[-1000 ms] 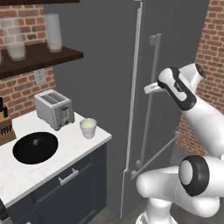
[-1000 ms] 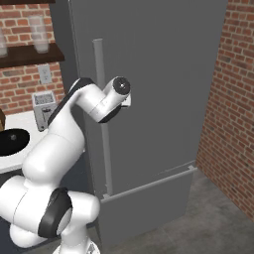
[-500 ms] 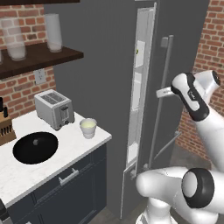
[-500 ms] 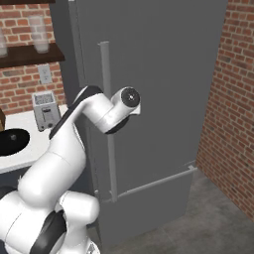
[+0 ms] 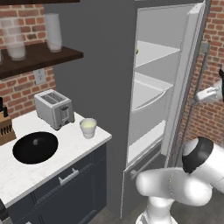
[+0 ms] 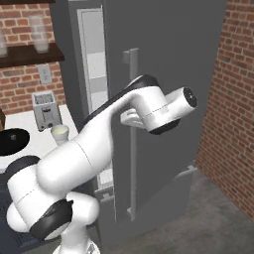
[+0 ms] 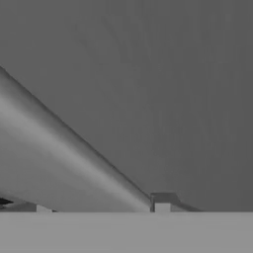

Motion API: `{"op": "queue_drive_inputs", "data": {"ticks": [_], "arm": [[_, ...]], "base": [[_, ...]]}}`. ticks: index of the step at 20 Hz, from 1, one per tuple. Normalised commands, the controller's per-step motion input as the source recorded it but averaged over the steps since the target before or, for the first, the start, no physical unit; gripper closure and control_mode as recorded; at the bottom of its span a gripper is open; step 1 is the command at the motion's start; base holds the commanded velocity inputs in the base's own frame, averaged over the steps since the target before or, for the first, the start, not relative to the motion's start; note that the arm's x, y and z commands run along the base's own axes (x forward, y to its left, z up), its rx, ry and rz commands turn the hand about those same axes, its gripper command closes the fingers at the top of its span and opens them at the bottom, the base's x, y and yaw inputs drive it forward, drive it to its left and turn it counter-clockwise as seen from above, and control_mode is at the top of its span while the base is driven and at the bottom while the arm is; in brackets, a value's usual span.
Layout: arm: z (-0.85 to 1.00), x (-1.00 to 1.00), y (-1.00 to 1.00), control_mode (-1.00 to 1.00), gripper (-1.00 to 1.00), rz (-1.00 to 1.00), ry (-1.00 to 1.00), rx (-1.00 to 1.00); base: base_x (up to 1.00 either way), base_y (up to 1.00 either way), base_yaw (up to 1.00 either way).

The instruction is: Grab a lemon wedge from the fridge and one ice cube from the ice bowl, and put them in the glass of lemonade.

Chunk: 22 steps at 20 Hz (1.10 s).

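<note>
My arm arches up from the base and reaches forward at about chest height, wrist bent sideways. My gripper [image 6: 128, 116] points away from me; I cannot tell how its jaws stand.

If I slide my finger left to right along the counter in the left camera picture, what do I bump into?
Black bowl → toaster → cup of lemonade → open fridge.
</note>
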Motion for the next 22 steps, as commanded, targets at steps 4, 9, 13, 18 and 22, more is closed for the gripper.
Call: {"op": "queue_drive_inputs", "data": {"ticks": [4, 9, 13, 18, 22], "arm": [[0.0, -0.17, -0.94, -1.0, 1.0, -0.22, -0.19, 0.09], [-0.14, -0.18, -0.44, -1.0, -1.0, -0.25, -0.22, 0.04], [0.02, -0.77, -0.19, -1.0, -1.0, -0.21, -0.26, 0.03], [0.23, -0.81, -0.2, -1.0, -1.0, -0.18, -0.21, 0.0], [0.39, -0.3, -0.24, -1.0, -1.0, -0.26, -0.16, 0.0]], "base": [[0.0, 0.0, 0.0], [0.0, 0.0, 0.0], [0.0, 0.0, 0.0], [0.0, 0.0, 0.0], [0.0, 0.0, 0.0]]}}
